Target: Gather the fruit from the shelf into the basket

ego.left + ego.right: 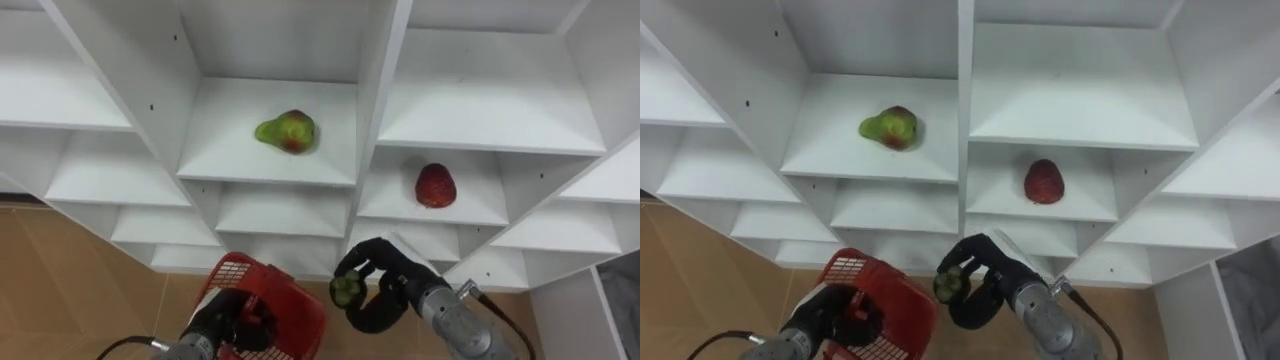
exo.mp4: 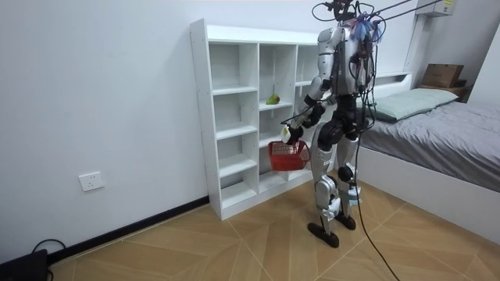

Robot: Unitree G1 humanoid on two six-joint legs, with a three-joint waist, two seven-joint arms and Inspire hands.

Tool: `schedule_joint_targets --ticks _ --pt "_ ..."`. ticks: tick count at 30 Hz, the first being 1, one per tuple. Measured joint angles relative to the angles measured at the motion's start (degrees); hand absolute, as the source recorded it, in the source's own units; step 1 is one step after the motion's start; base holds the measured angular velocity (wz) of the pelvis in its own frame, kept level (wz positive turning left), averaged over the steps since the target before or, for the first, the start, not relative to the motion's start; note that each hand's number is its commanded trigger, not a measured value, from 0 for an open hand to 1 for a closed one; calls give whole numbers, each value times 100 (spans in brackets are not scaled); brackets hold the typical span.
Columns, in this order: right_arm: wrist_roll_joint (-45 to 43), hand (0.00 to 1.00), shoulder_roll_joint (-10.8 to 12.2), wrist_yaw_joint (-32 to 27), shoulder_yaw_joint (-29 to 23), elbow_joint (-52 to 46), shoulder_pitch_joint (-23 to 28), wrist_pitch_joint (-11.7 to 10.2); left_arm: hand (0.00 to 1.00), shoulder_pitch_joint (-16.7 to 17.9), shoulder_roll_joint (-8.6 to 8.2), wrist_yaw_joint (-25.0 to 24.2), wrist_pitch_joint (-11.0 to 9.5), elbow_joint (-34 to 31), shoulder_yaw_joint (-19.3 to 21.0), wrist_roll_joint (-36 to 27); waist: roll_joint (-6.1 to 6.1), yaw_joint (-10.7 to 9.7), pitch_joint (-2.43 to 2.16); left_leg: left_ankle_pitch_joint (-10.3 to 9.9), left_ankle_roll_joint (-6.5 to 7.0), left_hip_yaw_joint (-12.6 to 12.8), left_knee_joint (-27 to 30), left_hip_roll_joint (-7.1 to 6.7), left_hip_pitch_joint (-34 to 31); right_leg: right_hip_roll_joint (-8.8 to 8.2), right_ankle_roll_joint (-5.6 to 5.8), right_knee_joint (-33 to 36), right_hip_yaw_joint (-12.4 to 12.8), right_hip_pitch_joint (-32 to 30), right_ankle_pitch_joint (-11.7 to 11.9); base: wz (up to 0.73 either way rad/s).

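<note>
Right hand (image 1: 392,285) curled round small green fruit (image 1: 347,290), holding it just beside right edge of red basket (image 1: 285,305). Left hand (image 1: 222,322) clamped on basket handle, low at robot's left. Drop likely needed short leftward move over basket opening. Pear (image 1: 287,131) lay on closet shelf (image 1: 240,165) above, well apart from both hands, long axis across shelf, narrow end left. Red fruit (image 1: 435,186) sat one compartment right and lower, nearer right hand.
</note>
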Motion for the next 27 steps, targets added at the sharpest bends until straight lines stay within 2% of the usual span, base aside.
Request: schedule_joint_targets --ticks 7,14,18,27 --pt "-7 100 5 -25 364 271 -122 -4 100 -22 9 -106 -26 -135 -361 -7 44 15 9 0 0 -1 37 -4 -60 10 0 2 -21 -41 0 0" --pt "9 100 24 30 475 367 -280 -17 100 -23 -30 -246 -127 -131 -517 -5 103 31 22 1 0 0 37 -2 -56 11 -1 4 -29 -42 0 0" --pt "4 100 53 13 473 367 -402 -20 100 -26 -114 -299 -129 -132 -532 0 103 129 22 1 0 1 38 -2 -59 13 -4 3 -39 -45 2 0" --pt "7 100 72 19 563 366 -492 -73 100 -150 -109 -391 -139 -209 -572 15 103 317 21 1 0 -15 41 0 -92 7 -5 2 -87 -76 3 0"
